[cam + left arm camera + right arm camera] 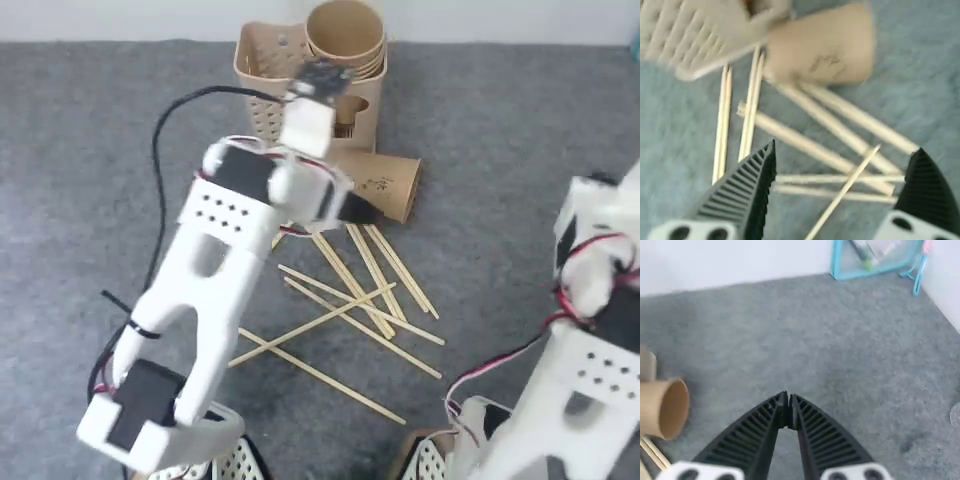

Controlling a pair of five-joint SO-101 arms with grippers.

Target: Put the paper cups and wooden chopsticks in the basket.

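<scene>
High view: grey carpet [80,150] for a surface, beige basket [262,70] at the far edge by the white wall [120,18] with paper cups [345,38] stacked inside, a tipped cup [390,185] lying on its side just in front, and wooden chopsticks [350,300] scattered nearer the arms. Over those chopsticks the left gripper [845,146] hangs with jaws wide apart, while the right gripper [788,397] sits off over bare carpet, jaws pressed together, and a blue-rimmed clear box [875,257] stands by the wall.

A grey table [80,150] carries a basket [260,70] at its far edge, a cup [385,185] on its side just beside it, and chopsticks [350,310] scattered mid-table.
</scene>
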